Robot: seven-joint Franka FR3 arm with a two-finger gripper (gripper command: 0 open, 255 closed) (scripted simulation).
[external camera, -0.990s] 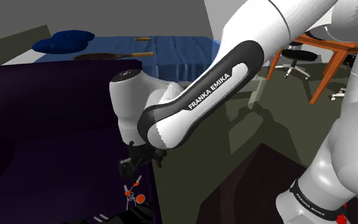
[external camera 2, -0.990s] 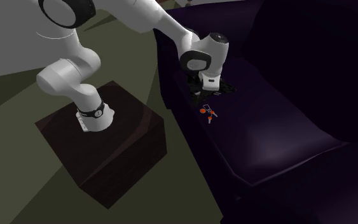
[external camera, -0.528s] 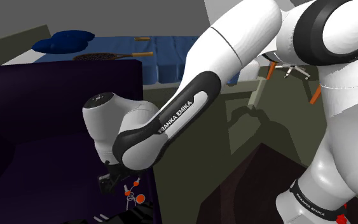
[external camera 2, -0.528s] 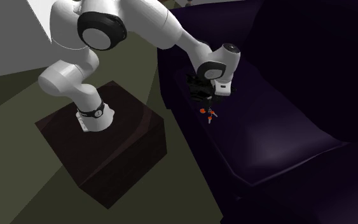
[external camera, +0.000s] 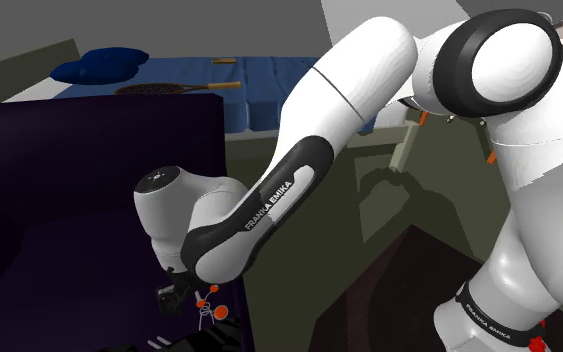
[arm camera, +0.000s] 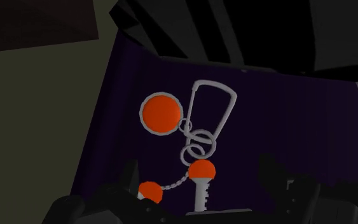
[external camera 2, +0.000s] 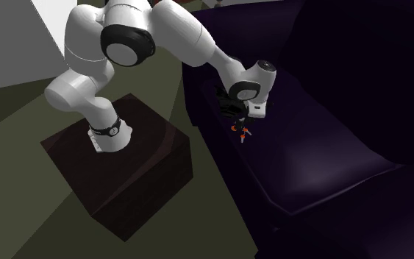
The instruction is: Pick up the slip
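Shoulder view: the gripper hangs low over a dark purple sofa, with the keychain just beside it near the seat's front edge. Second exterior view: the keychain lies right under the gripper. Wrist view: the fingers stand wide apart and empty, straddling one key. The keychain is probably light, loose linked metal, so the stiff clip or the key looks the best hold.

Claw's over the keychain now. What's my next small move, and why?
Probably lower straight down a touch: the open claw hovers above the keychain on the purple seat, its orange-headed key between the fingers, untouched.
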